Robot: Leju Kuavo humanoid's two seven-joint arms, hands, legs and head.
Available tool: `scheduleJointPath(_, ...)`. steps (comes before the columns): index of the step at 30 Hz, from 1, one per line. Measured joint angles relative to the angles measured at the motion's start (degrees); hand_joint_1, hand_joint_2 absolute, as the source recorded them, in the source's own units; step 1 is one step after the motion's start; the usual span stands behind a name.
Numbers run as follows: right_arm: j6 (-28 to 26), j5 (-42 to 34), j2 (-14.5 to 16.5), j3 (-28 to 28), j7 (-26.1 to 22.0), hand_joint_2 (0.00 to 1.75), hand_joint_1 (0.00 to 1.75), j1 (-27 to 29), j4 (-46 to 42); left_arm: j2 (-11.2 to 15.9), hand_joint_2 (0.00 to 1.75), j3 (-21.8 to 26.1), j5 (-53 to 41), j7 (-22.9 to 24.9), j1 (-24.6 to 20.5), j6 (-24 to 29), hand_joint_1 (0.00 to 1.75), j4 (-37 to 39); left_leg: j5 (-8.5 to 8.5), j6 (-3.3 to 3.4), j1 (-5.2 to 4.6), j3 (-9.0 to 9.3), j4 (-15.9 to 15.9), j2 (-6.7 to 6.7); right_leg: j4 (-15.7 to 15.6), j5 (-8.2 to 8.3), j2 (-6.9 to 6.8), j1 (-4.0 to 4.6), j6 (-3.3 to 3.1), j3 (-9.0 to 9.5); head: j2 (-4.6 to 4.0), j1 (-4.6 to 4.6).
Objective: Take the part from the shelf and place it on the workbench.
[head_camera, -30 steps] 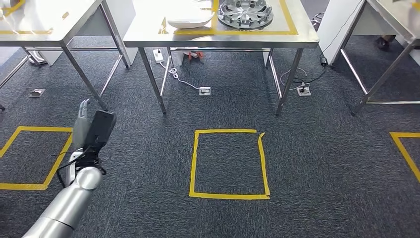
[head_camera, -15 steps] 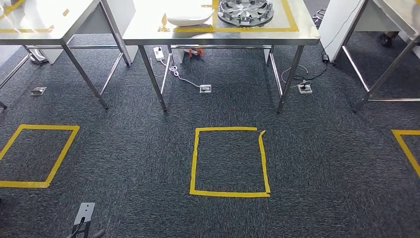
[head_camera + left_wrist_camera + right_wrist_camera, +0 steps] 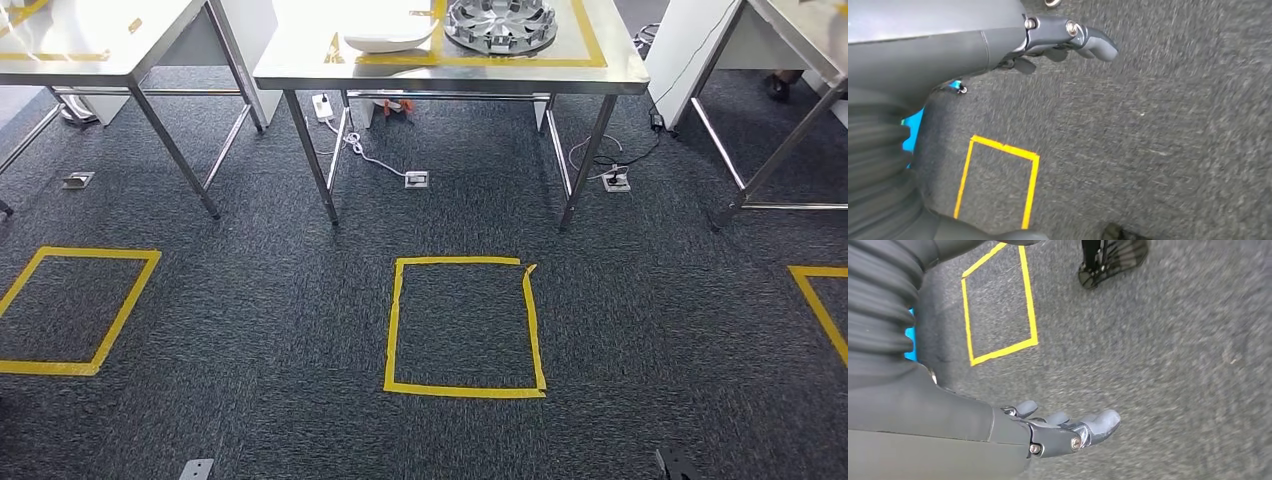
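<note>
Both hands empty, fingers apart, left hand [image 3: 1068, 42], right hand [image 3: 1063, 430], part [image 3: 500, 22] seemingly on workbench [image 3: 300, 60], well apart.

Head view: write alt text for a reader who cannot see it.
A steel workbench stands ahead on dark carpet, bearing a round metal part and a white dish inside yellow tape. A yellow tape square marks the floor before it.

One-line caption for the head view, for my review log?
Steel workbench carrying a round silver metal part and a white curved shell, seen beyond a yellow tape square on dark carpet.
</note>
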Motion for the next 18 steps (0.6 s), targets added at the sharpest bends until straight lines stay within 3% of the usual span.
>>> scheduleJointPath(14,-0.8,-19.8,-1.5,22.0,-0.4,1.75,0.0,4.2,-3.9,-2.8,1.75,1.3,4.4,-0.2,5.0,-6.3,0.0,-3.0,0.0,0.23,-0.04,-0.19,0.1,-0.19,0.0,0.0,-0.22,-0.02,0.15,-0.05,0.0,0.0)
scheduleJointPath(16,-0.9,-22.6,-1.7,25.2,-0.5,1.75,0.0,4.8,-4.4,-3.1,0.87,1.4,5.0,-0.2,5.7,-7.2,0.0,-3.5,-0.01,0.26,-0.05,-0.21,0.1,-0.22,0.0,0.0,-0.24,-0.03,0.16,-0.05,0.0,0.0)
scheduleJointPath(17,-0.9,-24.0,-1.8,26.7,-0.6,1.31,0.0,5.1,-4.7,-3.3,0.44,1.5,5.3,-0.3,6.0,-7.6,0.0,-3.7,-0.02,0.27,-0.05,-0.22,0.1,-0.23,0.0,-0.01,-0.25,-0.03,0.17,-0.05,0.0,0.0)
scheduleJointPath(18,-0.9,-24.8,-1.9,27.5,-0.7,1.16,0.0,5.2,-4.9,-3.4,0.0,1.5,5.5,-0.3,6.2,-7.9,0.0,-3.9,-0.02,0.28,-0.05,-0.22,0.1,-0.24,0.0,-0.01,-0.26,-0.03,0.17,-0.05,0.0,0.0)
